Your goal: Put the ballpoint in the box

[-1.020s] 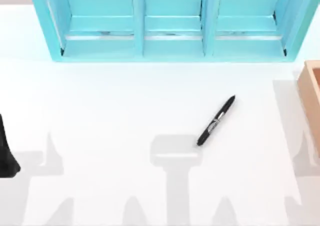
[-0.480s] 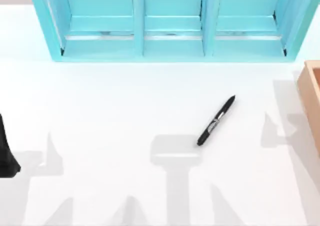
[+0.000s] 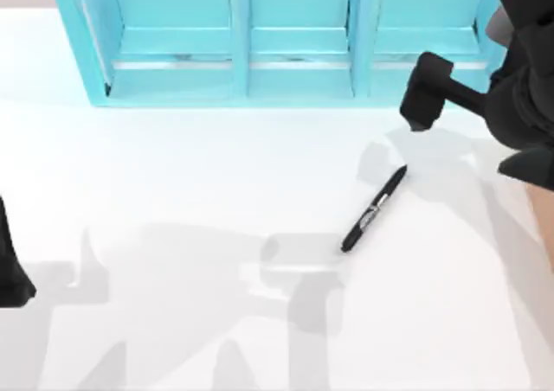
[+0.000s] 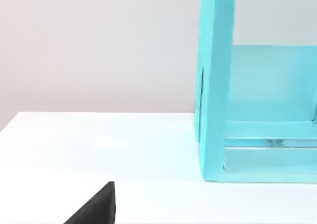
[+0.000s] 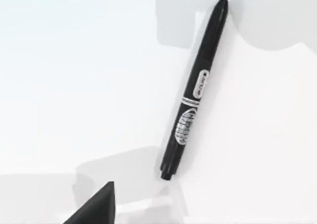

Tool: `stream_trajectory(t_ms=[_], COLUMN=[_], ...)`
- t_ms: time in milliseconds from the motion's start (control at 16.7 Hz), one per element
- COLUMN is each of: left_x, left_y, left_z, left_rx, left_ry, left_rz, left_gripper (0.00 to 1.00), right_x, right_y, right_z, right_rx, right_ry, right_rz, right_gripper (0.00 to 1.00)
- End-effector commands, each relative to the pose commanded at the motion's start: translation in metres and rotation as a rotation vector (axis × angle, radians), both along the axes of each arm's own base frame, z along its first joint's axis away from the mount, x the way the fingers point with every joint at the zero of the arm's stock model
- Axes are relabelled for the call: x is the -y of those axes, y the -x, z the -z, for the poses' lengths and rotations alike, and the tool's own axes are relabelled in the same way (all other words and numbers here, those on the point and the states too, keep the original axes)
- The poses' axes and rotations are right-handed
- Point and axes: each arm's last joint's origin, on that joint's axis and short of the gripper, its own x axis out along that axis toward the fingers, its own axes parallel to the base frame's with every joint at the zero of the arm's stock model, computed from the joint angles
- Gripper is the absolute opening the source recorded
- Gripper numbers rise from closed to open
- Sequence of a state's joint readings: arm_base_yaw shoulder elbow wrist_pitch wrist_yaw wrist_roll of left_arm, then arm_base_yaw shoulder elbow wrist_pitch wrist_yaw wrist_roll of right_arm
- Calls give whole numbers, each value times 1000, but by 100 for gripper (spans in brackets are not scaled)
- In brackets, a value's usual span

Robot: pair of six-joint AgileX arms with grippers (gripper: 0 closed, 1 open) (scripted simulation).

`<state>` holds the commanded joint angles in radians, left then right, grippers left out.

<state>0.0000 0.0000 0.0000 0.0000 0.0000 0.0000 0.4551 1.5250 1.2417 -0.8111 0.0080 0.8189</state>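
Note:
The ballpoint point(image 3: 374, 209) is a slim black pen with a pale label. It lies diagonally on the white table, right of centre, with nothing touching it. My right gripper point(image 3: 424, 92) hangs above the table beyond the pen's far end, in front of the shelf. In the right wrist view the ballpoint point(image 5: 193, 90) lies free below the camera. My right arm covers the table's right edge, and the box is partly hidden there. My left gripper point(image 3: 10, 266) is parked at the left edge.
A large turquoise shelf unit point(image 3: 286, 45) with three compartments runs along the back of the table. Its end wall point(image 4: 216, 85) stands close in the left wrist view. White tabletop point(image 3: 190, 192) lies open between the pen and the left arm.
My right arm has swung in from the upper right. It now hangs over the table's right edge and covers the back part of the tan box there. The pen and the left arm have not moved.

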Motion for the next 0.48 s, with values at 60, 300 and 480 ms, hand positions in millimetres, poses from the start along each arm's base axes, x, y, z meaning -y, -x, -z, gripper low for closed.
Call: stream_trajectory(t_ms=[60, 300, 480], left_x=[0, 0, 0], left_y=[0, 0, 0], left_z=[0, 0, 0], left_rx=[0, 0, 0], left_ry=[0, 0, 0], left_rz=[0, 0, 0], left_gripper=[100, 100, 100], right_x=[-13, -49, -60], right_y=[-17, -72, -97], right_z=[11, 53, 72], right_rx=[-84, -316, -397], right_ry=[20, 83, 96], right_rz=[28, 144, 213], right_gripper=[100, 100, 100])
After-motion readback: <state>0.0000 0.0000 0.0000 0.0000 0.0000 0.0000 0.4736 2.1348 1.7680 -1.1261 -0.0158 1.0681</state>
